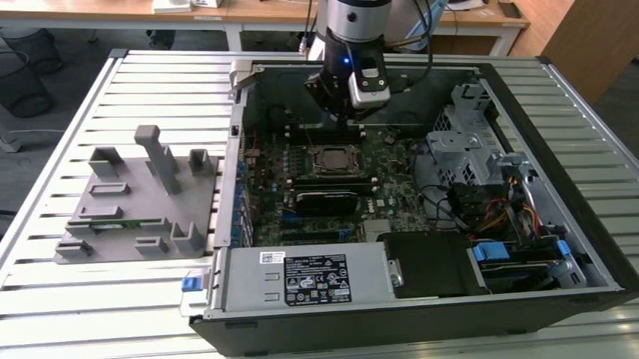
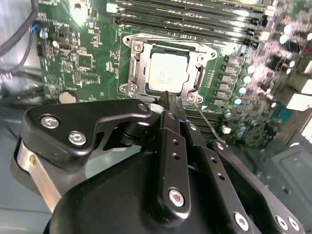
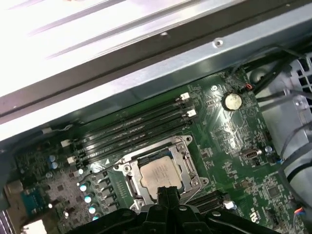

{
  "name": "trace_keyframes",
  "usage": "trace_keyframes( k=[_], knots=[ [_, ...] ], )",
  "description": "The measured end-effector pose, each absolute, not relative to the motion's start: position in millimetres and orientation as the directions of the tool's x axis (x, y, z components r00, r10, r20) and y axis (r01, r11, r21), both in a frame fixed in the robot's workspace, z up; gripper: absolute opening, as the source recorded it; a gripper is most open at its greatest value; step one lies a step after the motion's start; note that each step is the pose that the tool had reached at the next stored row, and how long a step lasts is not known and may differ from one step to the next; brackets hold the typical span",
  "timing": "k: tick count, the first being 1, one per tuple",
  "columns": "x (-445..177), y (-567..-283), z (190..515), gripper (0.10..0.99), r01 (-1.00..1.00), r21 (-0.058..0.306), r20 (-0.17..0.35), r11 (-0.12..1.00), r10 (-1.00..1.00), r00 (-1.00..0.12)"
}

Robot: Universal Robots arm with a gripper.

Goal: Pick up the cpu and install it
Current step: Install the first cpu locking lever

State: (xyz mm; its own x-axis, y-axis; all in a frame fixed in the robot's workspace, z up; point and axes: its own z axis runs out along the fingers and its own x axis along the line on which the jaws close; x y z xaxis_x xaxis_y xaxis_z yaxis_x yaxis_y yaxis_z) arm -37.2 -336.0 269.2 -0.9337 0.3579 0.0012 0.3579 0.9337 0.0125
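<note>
One tool [image 1: 345, 120], closed tight and gripping nothing, is hovering just above the cpu [image 1: 333, 159], which is lying in its socket [image 2: 132, 68] at the exterior view's centre. Pressing down on a misaligned chip risks damaging the socket.

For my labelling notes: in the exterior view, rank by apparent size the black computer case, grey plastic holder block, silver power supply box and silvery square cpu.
1. black computer case
2. grey plastic holder block
3. silver power supply box
4. silvery square cpu
</note>
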Motion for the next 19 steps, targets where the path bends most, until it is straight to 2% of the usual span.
trace_keyframes(
  k=[17,19],
  knots=[
    [-37.2,-336.0,268.4,0.106,0.058,0.013,0.001,0.998,0.058,-0.998],
    [-37.1,-336.0,268.3,0.106,0.037,0.022,0.002,0.999,0.037,-0.999]
  ],
)
